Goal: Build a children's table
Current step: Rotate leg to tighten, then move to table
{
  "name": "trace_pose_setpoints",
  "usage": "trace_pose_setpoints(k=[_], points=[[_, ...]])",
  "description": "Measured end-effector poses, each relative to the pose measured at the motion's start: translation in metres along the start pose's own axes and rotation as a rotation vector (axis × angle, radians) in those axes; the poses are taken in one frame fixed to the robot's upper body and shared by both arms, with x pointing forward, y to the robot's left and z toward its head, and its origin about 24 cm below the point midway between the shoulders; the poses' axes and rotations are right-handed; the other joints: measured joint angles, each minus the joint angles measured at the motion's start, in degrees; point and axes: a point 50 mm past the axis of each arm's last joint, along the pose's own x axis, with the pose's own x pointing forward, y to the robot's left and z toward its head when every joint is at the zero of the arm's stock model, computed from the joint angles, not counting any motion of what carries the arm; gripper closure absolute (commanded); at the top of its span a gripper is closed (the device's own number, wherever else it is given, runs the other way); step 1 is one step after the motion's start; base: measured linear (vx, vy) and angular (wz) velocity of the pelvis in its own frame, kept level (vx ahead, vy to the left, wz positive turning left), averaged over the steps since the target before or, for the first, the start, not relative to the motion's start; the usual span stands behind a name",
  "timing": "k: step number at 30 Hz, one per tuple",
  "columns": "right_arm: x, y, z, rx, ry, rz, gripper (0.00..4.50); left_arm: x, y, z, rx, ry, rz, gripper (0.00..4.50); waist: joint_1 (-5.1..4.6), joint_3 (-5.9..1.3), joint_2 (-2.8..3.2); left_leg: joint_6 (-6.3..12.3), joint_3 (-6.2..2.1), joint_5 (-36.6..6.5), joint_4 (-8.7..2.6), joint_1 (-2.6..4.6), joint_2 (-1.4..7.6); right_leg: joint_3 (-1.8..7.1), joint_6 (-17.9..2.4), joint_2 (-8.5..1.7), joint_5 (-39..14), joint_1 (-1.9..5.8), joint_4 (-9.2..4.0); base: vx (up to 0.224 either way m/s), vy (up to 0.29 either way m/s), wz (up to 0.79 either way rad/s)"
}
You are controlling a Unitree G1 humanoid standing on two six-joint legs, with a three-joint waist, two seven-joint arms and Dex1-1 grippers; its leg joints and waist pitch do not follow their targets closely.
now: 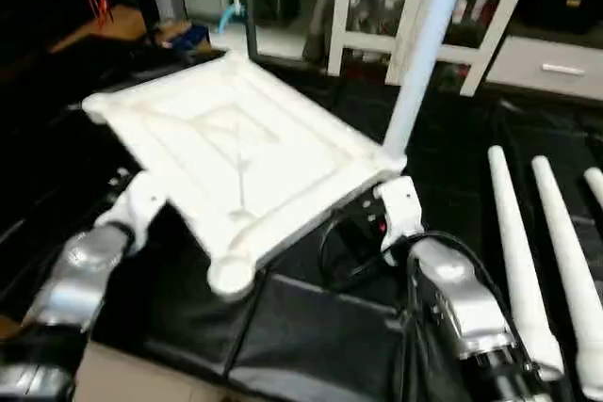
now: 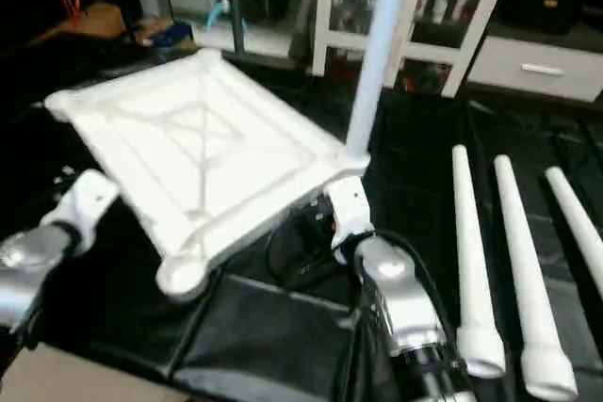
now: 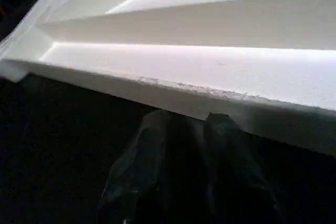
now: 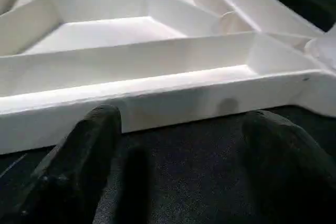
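The white table top [image 1: 236, 148] lies underside up and tilted on the black mat, its X ribs showing. One white leg [image 1: 419, 54] stands upright in the far right corner socket. Three loose legs [image 2: 471, 251] [image 2: 523, 270] [image 2: 575, 214] lie side by side on the right. At the top's left edge is my left gripper [image 3: 191, 116], its two fingers a narrow gap apart with their tips against the rim's lower face and nothing between them. My right gripper [image 4: 184, 124] stands wide open just short of the right rim, below the upright leg.
A white glass-door cabinet [image 1: 415, 7] and a white drawer unit [image 1: 556, 63] stand at the back. Black matting [image 1: 311, 345] covers the floor. A black cable [image 1: 339, 251] loops by my right wrist. A brown board [image 1: 104, 25] lies at the far left.
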Motion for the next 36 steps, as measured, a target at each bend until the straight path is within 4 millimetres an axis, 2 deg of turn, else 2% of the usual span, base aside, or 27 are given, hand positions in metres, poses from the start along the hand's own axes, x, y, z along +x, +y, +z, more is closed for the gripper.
trace_pose_setpoints(k=[6,10,14,15,16,20,22,26,29,31,32,33,36], points=[[0.001,0.003,0.002,0.001,-0.008,0.002,0.51,0.013,-0.006,0.011,0.051,-0.039,-0.016,3.18,-0.14,0.00,0.01,0.00,-0.01,0.0,-0.01,-0.03,0.02,-0.04,-0.2,0.00,0.1,-0.01,0.07,0.000,0.000,0.00],[0.000,0.003,0.007,-0.009,-0.026,0.000,0.51,0.012,-0.004,0.013,0.056,-0.054,-0.010,3.18,-0.58,0.08,0.14,0.00,0.00,0.0,-0.01,-0.06,0.04,-0.04,-0.2,0.00,0.1,-0.04,0.07,0.000,0.000,0.00],[-0.006,-0.010,0.023,-0.064,-0.068,-0.053,0.51,-0.009,0.012,0.023,-0.026,-0.157,0.041,3.18,-0.84,0.19,0.56,0.00,0.01,0.0,-0.02,-0.04,0.06,-0.05,-0.1,0.02,0.1,-0.04,0.07,0.000,0.000,0.00],[-0.006,-0.012,0.028,-0.067,-0.076,-0.064,0.22,-0.016,0.016,0.027,-0.059,-0.190,0.054,3.26,-0.88,0.24,0.65,0.00,0.01,0.0,-0.02,-0.03,0.07,-0.04,-0.1,0.03,0.1,-0.05,0.09,0.000,0.000,0.00],[-0.005,-0.014,0.034,-0.071,-0.085,-0.077,0.15,-0.022,0.019,0.032,-0.097,-0.218,0.061,3.26,-0.98,0.27,0.74,0.00,0.02,0.0,-0.03,-0.01,0.07,-0.04,-0.1,0.03,0.1,-0.06,0.11,0.000,0.000,0.00],[-0.009,-0.028,0.062,-0.089,-0.146,-0.140,0.04,-0.044,0.024,0.058,-0.289,-0.370,0.101,3.26,-0.68,0.28,0.84,-0.01,0.02,0.0,-0.03,0.09,0.09,-0.07,-0.1,0.02,0.0,-0.04,0.30,0.000,0.000,0.00],[-0.012,-0.026,0.069,-0.095,-0.167,-0.144,0.04,-0.047,0.015,0.063,-0.430,-0.408,0.163,3.26,-0.69,0.24,0.97,-0.01,0.04,0.0,-0.02,0.10,0.06,-0.02,0.0,-0.01,0.0,-0.04,0.38,0.000,0.000,0.00],[-0.023,-0.016,0.075,-0.093,-0.193,-0.152,0.04,-0.054,-0.030,0.065,-0.665,-0.405,0.214,3.26,-0.83,0.23,0.99,-0.01,0.03,0.0,0.00,0.04,0.07,-0.02,0.4,-0.01,-0.2,-0.03,0.33,0.000,0.000,0.00],[-0.027,-0.013,0.076,-0.083,-0.203,-0.156,0.04,-0.059,-0.041,0.070,-0.705,-0.405,0.238,3.26,-0.99,0.22,0.99,-0.02,0.02,0.0,0.01,0.04,0.12,0.03,0.5,0.11,-0.3,-0.17,0.30,0.000,0.000,0.00],[-0.029,-0.011,0.078,-0.047,-0.216,-0.165,0.04,-0.066,-0.048,0.078,-0.740,-0.440,0.237,3.26,-1.00,0.16,0.98,-0.12,0.44,0.0,0.09,0.09,0.42,1.10,0.6,0.88,-0.3,-0.54,0.26,-0.011,-0.003,-0.10],[-0.029,-0.008,0.080,-0.017,-0.229,-0.158,0.04,-0.069,-0.051,0.084,-0.768,-0.466,0.241,3.26,-0.78,0.11,1.03,-0.43,1.11,-0.1,0.44,0.13,1.04,2.61,0.9,2.18,-0.1,-1.39,-0.06,-0.062,-0.032,-0.39],[-0.028,-0.006,0.080,-0.003,-0.232,-0.152,0.04,-0.070,-0.054,0.087,-0.791,-0.478,0.237,3.26,-0.75,0.09,0.99,-0.53,1.49,-0.3,0.72,0.11,1.19,3.27,1.3,3.00,0.2,-1.69,-0.21,-0.062,-0.032,-0.39],[-0.028,-0.003,0.073,0.031,-0.202,-0.144,0.04,-0.072,-0.059,0.095,-0.809,-0.465,0.222,3.26,-1.17,0.04,0.94,-0.93,1.59,-1.6,2.04,0.09,1.97,4.19,1.4,4.25,0.3,-2.58,-0.43,-0.022,0.000,-0.55]])
